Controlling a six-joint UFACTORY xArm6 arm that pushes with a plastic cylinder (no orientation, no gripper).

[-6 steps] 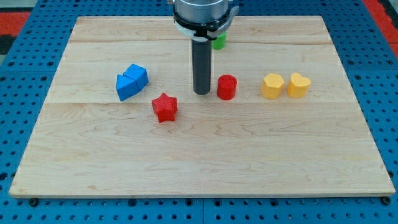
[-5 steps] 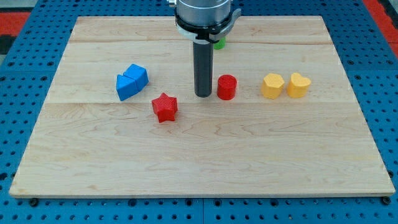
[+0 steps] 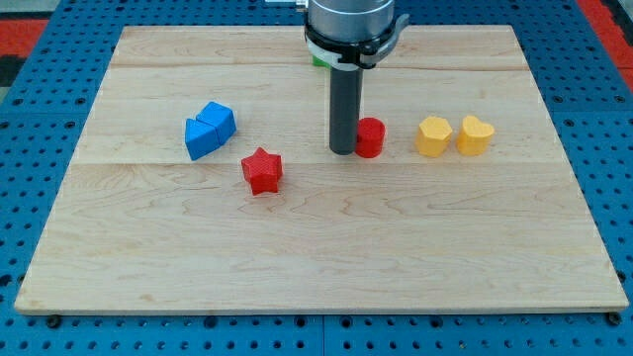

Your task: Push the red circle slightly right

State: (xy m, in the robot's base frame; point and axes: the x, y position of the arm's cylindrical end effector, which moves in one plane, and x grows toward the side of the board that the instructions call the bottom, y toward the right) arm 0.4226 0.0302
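The red circle [image 3: 371,137] stands on the wooden board [image 3: 316,247] a little right of centre. My tip [image 3: 343,150] is at the circle's left side and touches it. A yellow block [image 3: 432,136] sits a short gap to the circle's right, with a yellow heart-like block [image 3: 475,134] beside it. The rod rises straight up to the arm's flange at the view's top.
A red star [image 3: 262,170] lies left of and below my tip. Two blue blocks [image 3: 209,130] sit together at the left. A green block [image 3: 318,59] is mostly hidden behind the arm at the view's top.
My tip has moved right, met the red circle's left side and pushed it a little to the right. The other blocks have not moved.
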